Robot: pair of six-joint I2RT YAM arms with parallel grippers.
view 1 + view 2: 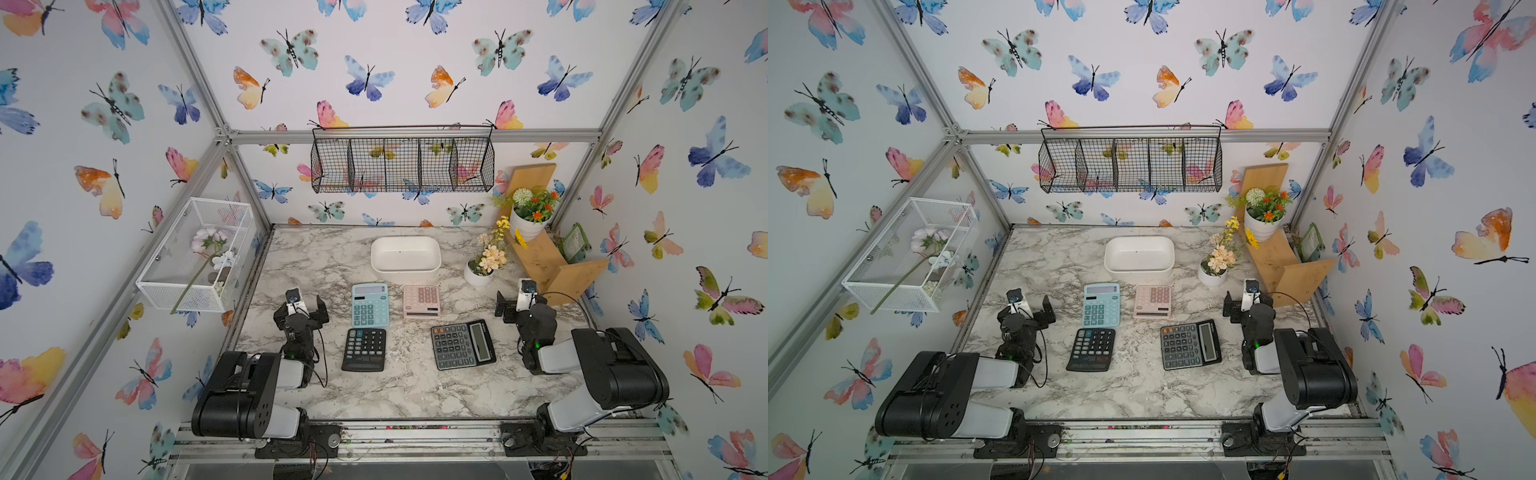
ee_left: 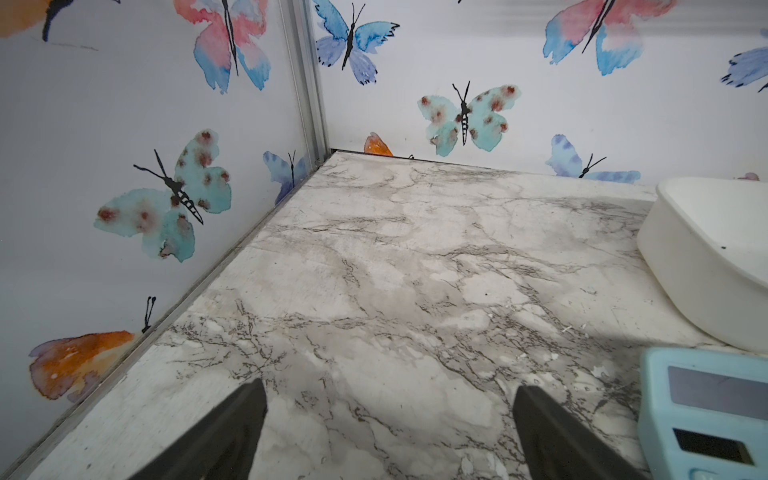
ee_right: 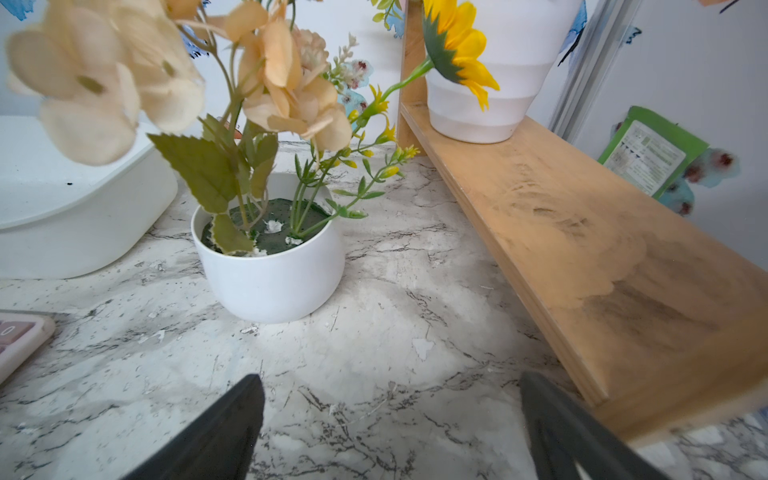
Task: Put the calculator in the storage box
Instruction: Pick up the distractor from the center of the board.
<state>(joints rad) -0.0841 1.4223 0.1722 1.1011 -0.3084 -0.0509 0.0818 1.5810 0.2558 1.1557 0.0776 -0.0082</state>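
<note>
The white storage box (image 1: 405, 254) sits at 12 o'clock on the marble table (image 1: 316, 257), near the far wall, with nothing in it but a dark speck. Four calculators lie flat outside it. The blue calculator (image 1: 370, 305) is at the box's 7 o'clock and the pink calculator (image 1: 421, 301) at its 5 o'clock, side by side and apart. The black calculator (image 1: 364, 349) lies just beside the blue one at its 6 o'clock. The grey calculator (image 1: 462, 344) lies at the pink one's 5 o'clock, turned sideways.

The left gripper (image 2: 390, 386) hangs at the blue calculator's 9 o'clock, jaws spread, grasping nothing. The right gripper (image 3: 390, 376) is at the pink calculator's 3 o'clock, likewise spread and empty.

A small flower pot (image 1: 478, 276) stands at the box's 3 o'clock beside a wooden shelf (image 1: 540, 259).
</note>
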